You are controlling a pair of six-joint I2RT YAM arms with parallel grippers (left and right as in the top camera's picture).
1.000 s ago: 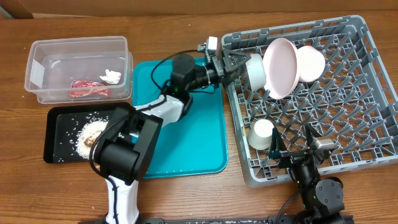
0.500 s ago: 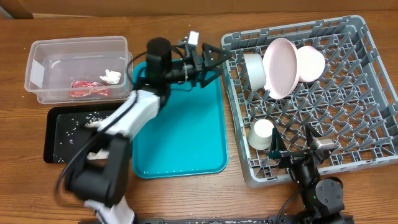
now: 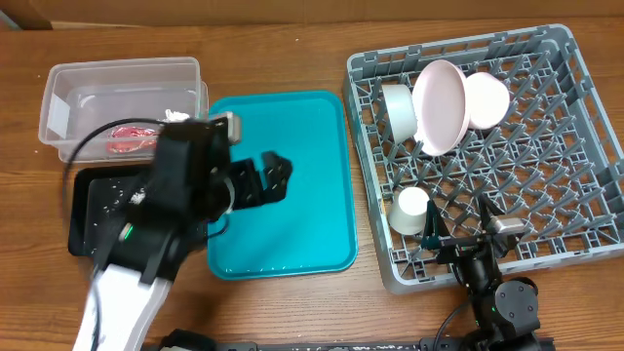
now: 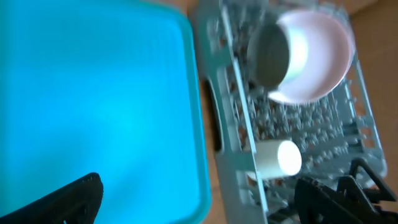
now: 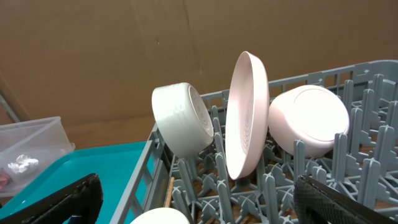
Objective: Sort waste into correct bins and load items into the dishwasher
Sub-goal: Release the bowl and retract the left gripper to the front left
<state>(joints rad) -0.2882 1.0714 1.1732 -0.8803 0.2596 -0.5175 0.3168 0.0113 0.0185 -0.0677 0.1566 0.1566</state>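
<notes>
The grey dish rack [image 3: 575, 175] holds the beige bowl [image 3: 400, 107], the pale-pink plate [image 3: 439, 107] and the pink bowl [image 3: 486, 99] on edge at the back, and the white cup [image 3: 409, 210] lying near the front. My left gripper [image 3: 276, 180] is open and empty above the teal tray [image 3: 312, 224]. In the left wrist view [image 4: 208, 202] its fingers stand wide apart. My right gripper [image 3: 458, 239] is open and empty at the rack's front edge, as the right wrist view [image 5: 199, 205] shows. The red wrapper [image 3: 122, 136] lies in the clear tub [image 3: 58, 88].
The black tray [image 3: 83, 210] with white rice scraps lies front left, partly hidden under my left arm. The white napkin [image 5: 22, 163] shows in the tub in the right wrist view. A cardboard wall [image 5: 124, 43] stands behind the table.
My left arm has drawn back from the beige bowl in the rack, left and toward the front, and is now over the teal tray. The bowl stays in the rack. The right arm has not moved.
</notes>
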